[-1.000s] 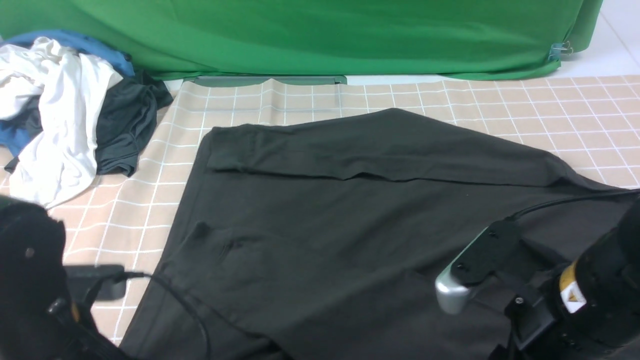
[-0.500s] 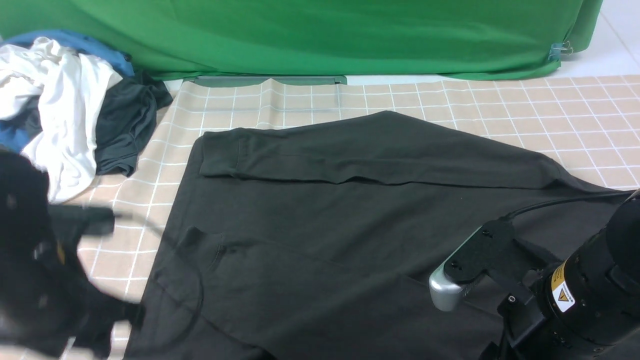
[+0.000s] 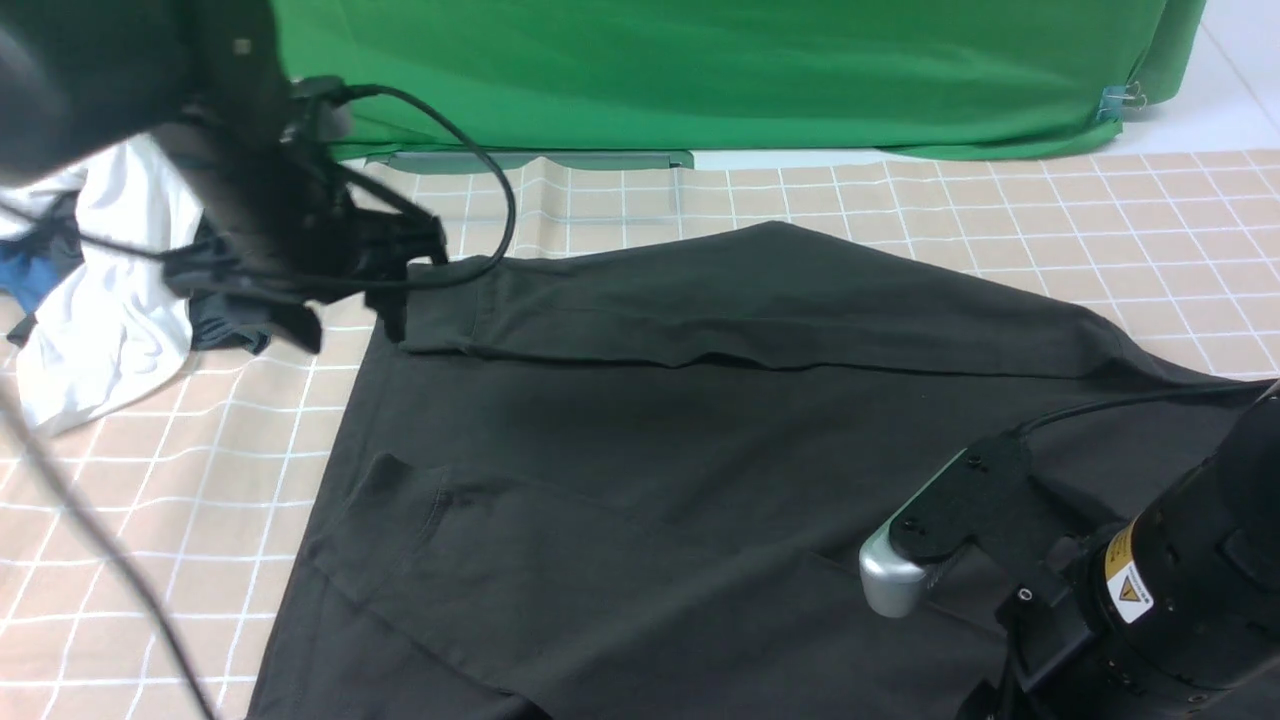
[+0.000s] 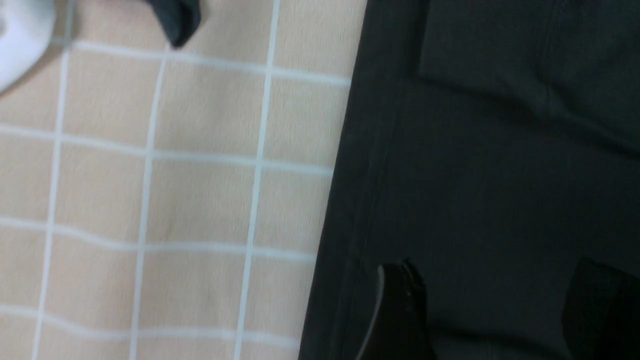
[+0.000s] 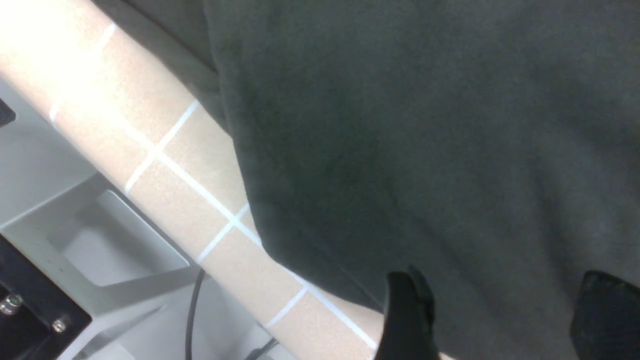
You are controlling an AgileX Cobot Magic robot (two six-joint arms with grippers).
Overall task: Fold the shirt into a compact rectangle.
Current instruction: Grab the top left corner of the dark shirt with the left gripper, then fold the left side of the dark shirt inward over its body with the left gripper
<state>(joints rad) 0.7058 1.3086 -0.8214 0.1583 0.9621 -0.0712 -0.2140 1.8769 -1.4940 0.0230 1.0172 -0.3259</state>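
Note:
The black shirt [image 3: 700, 440] lies spread over the checked table cloth [image 3: 180, 470], with its far edge turned over as a long flat band [image 3: 720, 310]. My left gripper [image 3: 350, 315] hangs blurred above the shirt's far left corner. In the left wrist view this left gripper [image 4: 500, 305] is open, both fingers over bare black cloth just inside the shirt's side edge [image 4: 345, 200], holding nothing. My right gripper [image 5: 505, 310] is also open and empty, above the shirt where it reaches the table's near edge. In the front view both arms show.
A heap of clothes lies at the far left: a white garment [image 3: 100, 290], a dark grey one [image 3: 225, 325] and a blue one [image 3: 20, 270]. A green backdrop [image 3: 700, 70] closes off the back. The table's near edge and grey metal frame [image 5: 100, 240] show beside my right gripper.
My left arm has swung from the near left up to the shirt's far left corner, and its jaws have opened. The shirt's left side still lies about where it did. The right arm has barely moved.

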